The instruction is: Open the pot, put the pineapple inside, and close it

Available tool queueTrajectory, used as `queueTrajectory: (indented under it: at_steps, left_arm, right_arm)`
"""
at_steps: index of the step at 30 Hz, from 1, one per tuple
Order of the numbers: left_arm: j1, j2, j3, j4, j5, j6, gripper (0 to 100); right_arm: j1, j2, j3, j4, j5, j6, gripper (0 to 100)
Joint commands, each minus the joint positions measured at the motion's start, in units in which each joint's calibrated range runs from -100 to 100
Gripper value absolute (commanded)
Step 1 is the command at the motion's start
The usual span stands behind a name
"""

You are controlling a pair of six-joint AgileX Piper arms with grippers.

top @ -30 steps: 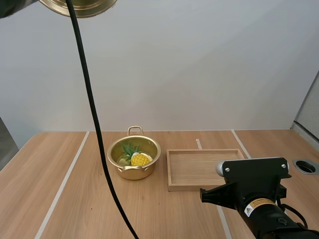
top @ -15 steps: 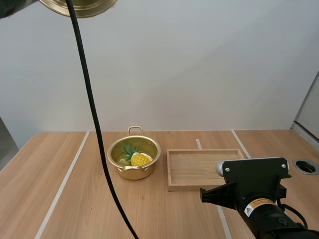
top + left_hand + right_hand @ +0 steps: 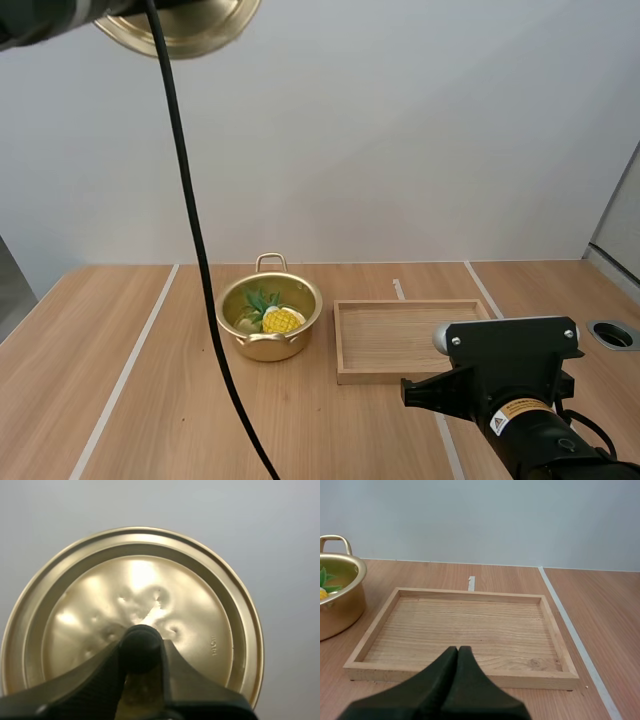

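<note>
- Pineapple (image 3: 280, 319) lies inside the open pot (image 3: 270, 347), which stands on the table (image 3: 130, 400) near the left side of the wooden tray (image 3: 470, 596).
- Lid (image 3: 190, 25) is off and held high over the table, up and to the left of the pot.
- My left pincer (image 3: 141, 655) grips the lid's black knob (image 3: 141, 642) between its fingers.
- My call: only the closing is left. From the lid, the pot lies down and to my right, and the lid must land level on the rim.
- My right pincer (image 3: 458, 652) is closed on nothing, at the tray's near edge, apart from the pot.
</note>
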Motion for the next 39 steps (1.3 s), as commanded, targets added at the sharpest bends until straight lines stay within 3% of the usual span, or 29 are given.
queueTrajectory:
  at_steps: [1, 24, 32, 39]
  left_arm:
    - [0.0, 3.78, -0.14, -1.03, 6.46, 0.83, 0]
    - [0.0, 26.27, -0.14, -1.13, 38.87, 7.05, 0]
    - [0.0, 31.68, 4.73, -3.9, 39.35, 12.07, 0]
    - [0.0, 34.76, 11.52, -5.18, 32.72, 15.05, 0]
  right_arm:
    - [-0.15, -0.24, 0.0, -0.02, 0.23, -0.47, 0]
    - [-0.15, -0.24, 0.0, -0.02, 0.23, -0.47, 0]
    - [-0.15, -0.24, 0.0, -0.02, 0.23, -0.47, 0]
    - [-0.15, -0.24, 0.0, -0.02, 0.23, -0.47, 0]
